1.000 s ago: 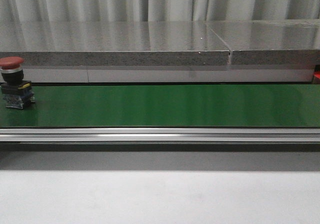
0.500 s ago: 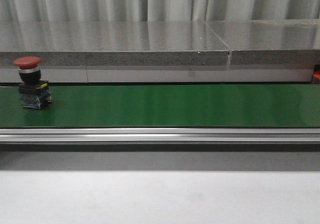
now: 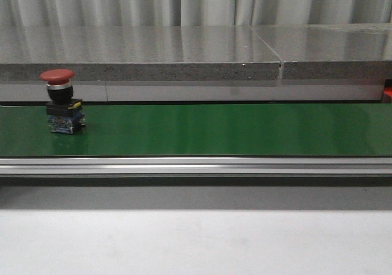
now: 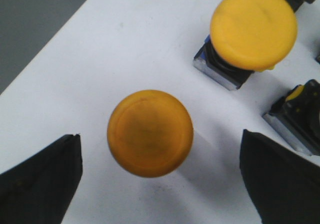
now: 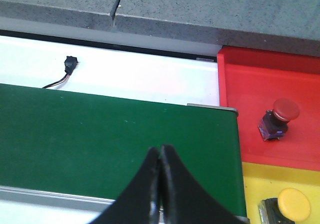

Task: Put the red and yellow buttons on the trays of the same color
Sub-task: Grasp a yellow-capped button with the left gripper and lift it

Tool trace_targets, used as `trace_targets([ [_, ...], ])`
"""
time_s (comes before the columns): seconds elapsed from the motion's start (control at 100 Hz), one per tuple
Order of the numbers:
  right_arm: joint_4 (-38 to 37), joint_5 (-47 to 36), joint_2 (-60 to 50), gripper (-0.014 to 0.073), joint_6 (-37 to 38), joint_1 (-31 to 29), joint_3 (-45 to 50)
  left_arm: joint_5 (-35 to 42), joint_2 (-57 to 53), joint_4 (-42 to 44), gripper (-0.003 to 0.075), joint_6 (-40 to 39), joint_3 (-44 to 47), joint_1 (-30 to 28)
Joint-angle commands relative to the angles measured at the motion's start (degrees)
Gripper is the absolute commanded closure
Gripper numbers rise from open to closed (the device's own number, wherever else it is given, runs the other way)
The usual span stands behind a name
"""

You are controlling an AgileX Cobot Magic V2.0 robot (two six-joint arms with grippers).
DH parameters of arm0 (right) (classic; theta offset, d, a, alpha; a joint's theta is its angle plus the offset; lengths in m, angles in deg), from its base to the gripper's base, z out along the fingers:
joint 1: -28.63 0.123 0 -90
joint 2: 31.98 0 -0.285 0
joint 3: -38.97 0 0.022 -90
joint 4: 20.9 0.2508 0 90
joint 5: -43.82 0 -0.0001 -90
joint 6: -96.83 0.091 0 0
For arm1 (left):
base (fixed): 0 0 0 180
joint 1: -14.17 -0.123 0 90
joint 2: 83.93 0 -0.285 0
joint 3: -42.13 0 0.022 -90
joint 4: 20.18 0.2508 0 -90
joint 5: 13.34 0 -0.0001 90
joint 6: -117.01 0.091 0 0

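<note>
On the green conveyor belt (image 3: pixel 214 131), near its left end in the front view, you have a red button (image 3: pixel 61 101) standing upright on its dark switch block, mushroom cap on top. Neither arm is near it there.

Your left gripper (image 4: pixel 160 176) hangs over a white bench (image 4: pixel 125 39) with its jaws spread wide, straddling a yellow button (image 4: pixel 150 132) without touching it; a second yellow button (image 4: pixel 253 28) stands just beyond. Your right gripper (image 5: pixel 160 184) has its jaws pressed together on nothing, poised above the belt's right end, beside the red tray (image 5: pixel 270 94), which already holds one red button (image 5: pixel 278 116), and the yellow tray (image 5: pixel 255 184) with a yellow one (image 5: pixel 292 203).

Expect these buttons to be rigid, light and top-heavy: the smooth domed cap will likely slip under a pinch and the piece could topple. You'd do better to close on the squared block or the neck under the cap, jaws square to its flat sides.
</note>
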Motion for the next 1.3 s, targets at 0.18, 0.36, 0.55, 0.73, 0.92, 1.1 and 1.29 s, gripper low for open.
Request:
trace_targets([
  [0.18,0.99,-3.56,-0.27,0.0661,-0.48,-0.04,-1.47,5.21,-0.89,0.80,0.0092,-0.60,-1.54,-0.17],
  [0.36,0.99,-3.56,-0.27,0.0661,-0.48,-0.04,-1.47,6.32,-0.89,0.80,0.0116,-0.60,-1.54,-0.17],
  [0.55,0.99,-3.56,-0.27,0.0661,-0.48,-0.04,-1.47,6.54,-0.89,0.80,0.0260,-0.60,-1.54,-0.17],
  [0.73,0.99,-3.56,-0.27,0.0661,-0.48,-0.04,-1.47,6.54,-0.89,0.80,0.0423,-0.60,-1.54,-0.17],
  [0.92,0.99,-3.56,-0.27,0.0661,-0.48,-0.04,-1.47,6.54,-1.44,0.80,0.0592,-0.60,-1.54,-0.17],
  [1.1,0.99,-3.56,-0.27,0.0661,-0.48,-0.04,-1.47,5.89,-5.54,0.80,0.0666,-0.60,-1.54,-0.17],
  [1.29,0.99,-3.56,-0.27,0.0661,-0.48,-0.04,-1.47,3.84,-12.96,-0.10,0.0671,-0.60,-1.54,-0.17],
])
